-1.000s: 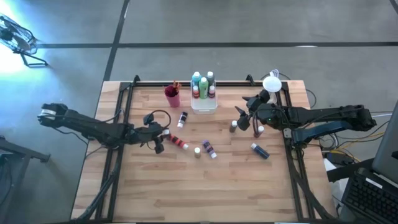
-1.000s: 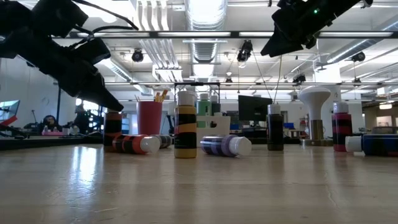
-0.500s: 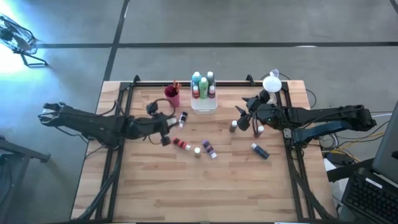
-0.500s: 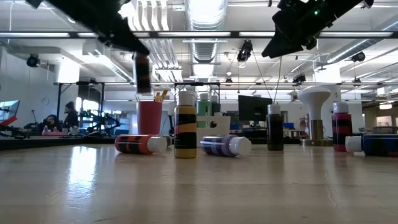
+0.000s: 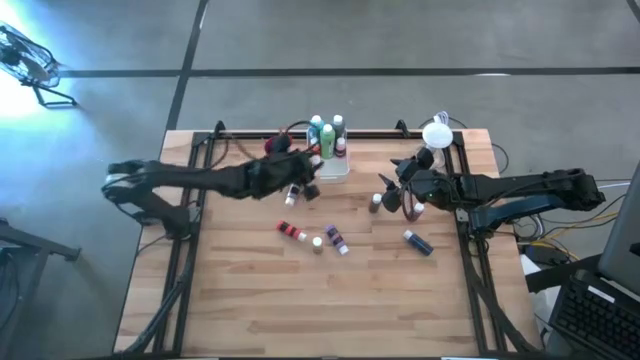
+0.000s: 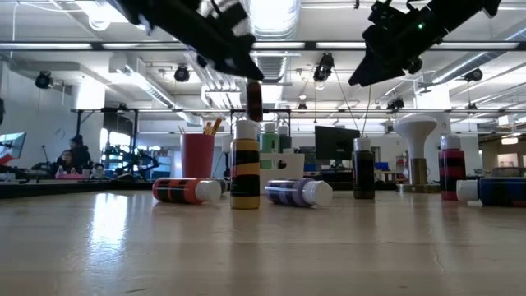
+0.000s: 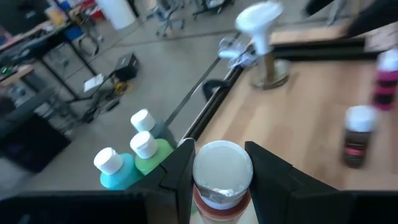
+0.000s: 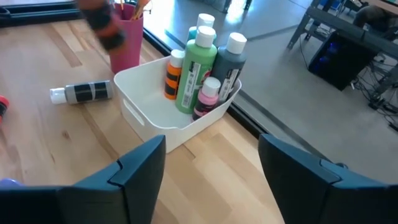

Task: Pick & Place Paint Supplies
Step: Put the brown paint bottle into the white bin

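Left gripper clasps an upright bottle just left of the tray; right gripper, fingers spread, waits mid-right.

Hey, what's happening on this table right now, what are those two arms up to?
The left gripper is shut on a red paint bottle and holds it in the air by the white tray, which already holds several bottles. The right gripper hangs open above the table's right side, holding nothing. More bottles lie or stand loose on the wooden table, and a magenta cup stands beside the tray.
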`<state>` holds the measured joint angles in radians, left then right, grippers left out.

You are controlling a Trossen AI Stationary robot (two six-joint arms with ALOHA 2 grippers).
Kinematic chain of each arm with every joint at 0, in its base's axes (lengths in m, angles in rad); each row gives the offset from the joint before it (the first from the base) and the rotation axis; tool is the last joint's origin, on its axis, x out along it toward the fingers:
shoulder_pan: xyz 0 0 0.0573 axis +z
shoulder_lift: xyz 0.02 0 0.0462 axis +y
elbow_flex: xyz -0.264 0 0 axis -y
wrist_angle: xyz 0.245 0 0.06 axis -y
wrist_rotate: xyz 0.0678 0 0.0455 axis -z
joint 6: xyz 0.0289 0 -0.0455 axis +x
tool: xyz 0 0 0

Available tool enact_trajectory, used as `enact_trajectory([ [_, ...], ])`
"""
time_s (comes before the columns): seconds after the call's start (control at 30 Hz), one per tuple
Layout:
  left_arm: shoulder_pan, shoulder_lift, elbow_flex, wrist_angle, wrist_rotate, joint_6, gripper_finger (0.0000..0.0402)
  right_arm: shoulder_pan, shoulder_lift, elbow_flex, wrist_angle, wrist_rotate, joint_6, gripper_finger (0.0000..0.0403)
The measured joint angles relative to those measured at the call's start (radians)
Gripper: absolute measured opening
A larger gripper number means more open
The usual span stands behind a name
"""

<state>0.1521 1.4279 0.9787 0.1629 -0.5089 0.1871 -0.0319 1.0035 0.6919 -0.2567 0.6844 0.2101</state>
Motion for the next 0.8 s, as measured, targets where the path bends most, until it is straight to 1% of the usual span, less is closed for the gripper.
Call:
enact_trajectory([
  [0.17, 0.076, 0.147, 0.094, 0.004, 0.009, -0.008, 0.012, 0.001, 0.0, -0.006, 0.0, 0.0, 0.0, 0.0264],
  [0.3, 0.119, 0.221, 0.117, 0.013, 0.011, -0.034, 0.012, 0.001, 0.0, -0.01, 0.0, 0.0, 0.0, 0.027],
  [0.47, 0.156, 0.27, 0.113, 0.029, 0.02, -0.076, 0.012, 0.0, 0.0, -0.011, 0.001, 0.0, 0.0, 0.027],
  [0.63, 0.171, 0.307, 0.112, 0.035, 0.02, -0.093, 0.012, 0.001, 0.0, -0.013, 0.002, 0.0, 0.0, 0.0254],
  [0.8, 0.187, 0.316, 0.09, 0.044, 0.019, -0.14, 0.012, 0.001, 0.0, -0.021, 0.002, -0.001, 0.0, 0.024],
])
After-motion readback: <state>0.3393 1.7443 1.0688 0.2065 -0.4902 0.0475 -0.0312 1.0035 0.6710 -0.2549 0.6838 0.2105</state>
